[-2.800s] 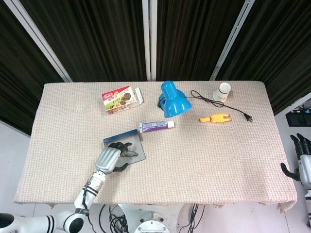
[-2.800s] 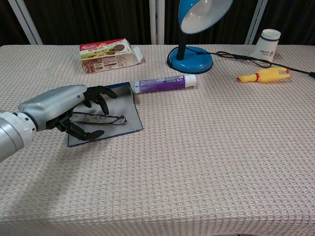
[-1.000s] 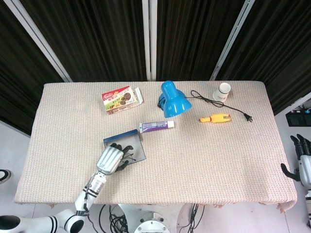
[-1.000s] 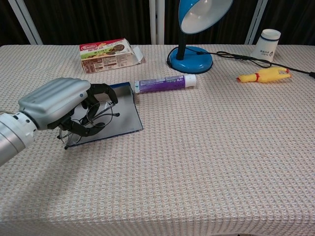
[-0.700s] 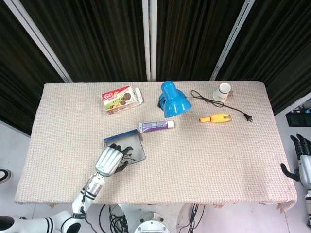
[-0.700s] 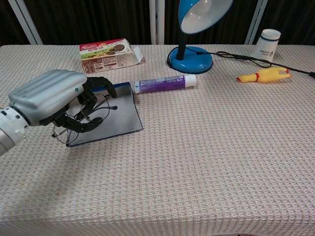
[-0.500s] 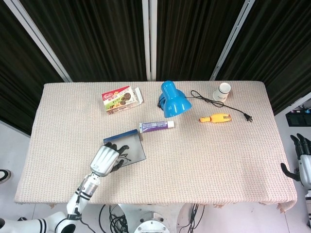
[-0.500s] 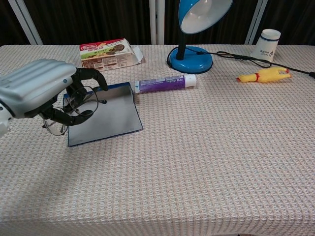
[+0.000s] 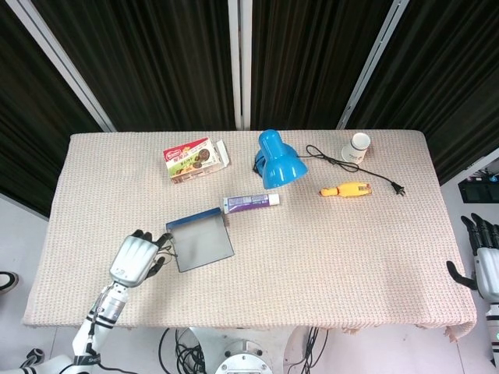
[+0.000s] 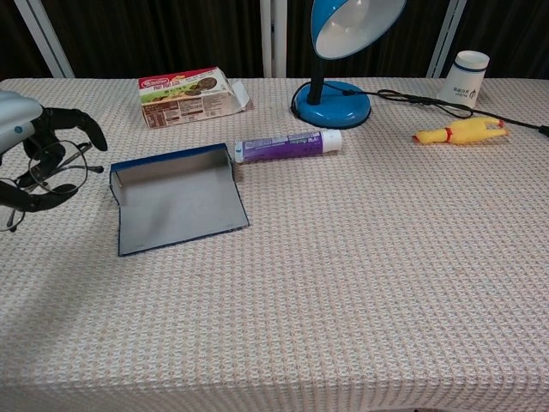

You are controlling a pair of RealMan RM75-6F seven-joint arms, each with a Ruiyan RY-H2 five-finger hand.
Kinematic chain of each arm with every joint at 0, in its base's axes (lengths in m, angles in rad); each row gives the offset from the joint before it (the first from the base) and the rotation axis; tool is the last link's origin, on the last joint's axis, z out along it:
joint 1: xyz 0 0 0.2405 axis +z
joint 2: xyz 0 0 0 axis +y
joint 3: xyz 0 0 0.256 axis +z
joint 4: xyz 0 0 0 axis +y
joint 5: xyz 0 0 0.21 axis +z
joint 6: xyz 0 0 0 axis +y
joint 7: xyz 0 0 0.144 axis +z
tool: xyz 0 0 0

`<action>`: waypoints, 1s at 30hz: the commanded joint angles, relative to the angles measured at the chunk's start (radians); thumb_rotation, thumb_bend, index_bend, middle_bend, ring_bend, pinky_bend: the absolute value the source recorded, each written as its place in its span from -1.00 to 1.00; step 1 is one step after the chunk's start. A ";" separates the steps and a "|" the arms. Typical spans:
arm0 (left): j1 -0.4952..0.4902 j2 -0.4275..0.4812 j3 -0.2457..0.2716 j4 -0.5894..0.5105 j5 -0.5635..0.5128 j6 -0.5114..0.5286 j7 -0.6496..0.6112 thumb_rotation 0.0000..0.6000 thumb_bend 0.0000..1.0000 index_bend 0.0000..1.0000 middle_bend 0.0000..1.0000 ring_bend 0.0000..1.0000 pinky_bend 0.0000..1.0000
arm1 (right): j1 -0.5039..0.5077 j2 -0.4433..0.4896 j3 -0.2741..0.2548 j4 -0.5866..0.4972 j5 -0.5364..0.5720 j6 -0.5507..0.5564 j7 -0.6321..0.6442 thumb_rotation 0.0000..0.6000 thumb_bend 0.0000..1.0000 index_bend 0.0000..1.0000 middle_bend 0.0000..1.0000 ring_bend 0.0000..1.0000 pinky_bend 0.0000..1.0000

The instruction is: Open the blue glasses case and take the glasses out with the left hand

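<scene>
While curled, left robot hand (image 10: 34, 154) grips glasses (image 10: 53, 168).

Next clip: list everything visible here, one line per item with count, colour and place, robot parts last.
glasses case: 1, blue, open, near left of table
glasses: 1, thin dark frame, held off the case at far left
tube: 1, purple and white, lying behind the case
biscuit box: 1, red and green, back left
desk lamp: 1, blue, back centre
power cord: 1, black, trailing right from the lamp
paper cup: 1, white, back right
rubber chicken: 1, yellow, right of lamp
table: 1, beige woven cover
left hand: grips the glasses, left of the case
right hand: off the table's right edge, holds nothing
</scene>
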 commanded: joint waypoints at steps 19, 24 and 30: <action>-0.004 0.003 0.000 0.088 -0.125 -0.138 -0.037 1.00 -0.30 -0.38 0.35 -0.08 -0.13 | 0.001 0.002 -0.002 -0.014 0.009 0.000 -0.022 1.00 -0.50 -1.00 -0.99 -1.00 -1.00; -0.007 -0.010 0.005 0.122 -0.102 -0.143 -0.060 1.00 -0.31 -0.42 -0.15 -0.51 -0.34 | 0.000 0.004 -0.003 -0.012 0.011 -0.002 -0.020 1.00 -0.49 -1.00 -0.99 -1.00 -1.00; -0.005 -0.020 0.007 0.144 -0.091 -0.143 -0.082 1.00 -0.33 -0.45 -0.40 -0.64 -0.40 | 0.003 0.008 -0.006 -0.015 0.017 -0.016 -0.022 1.00 -0.49 -1.00 -0.98 -1.00 -1.00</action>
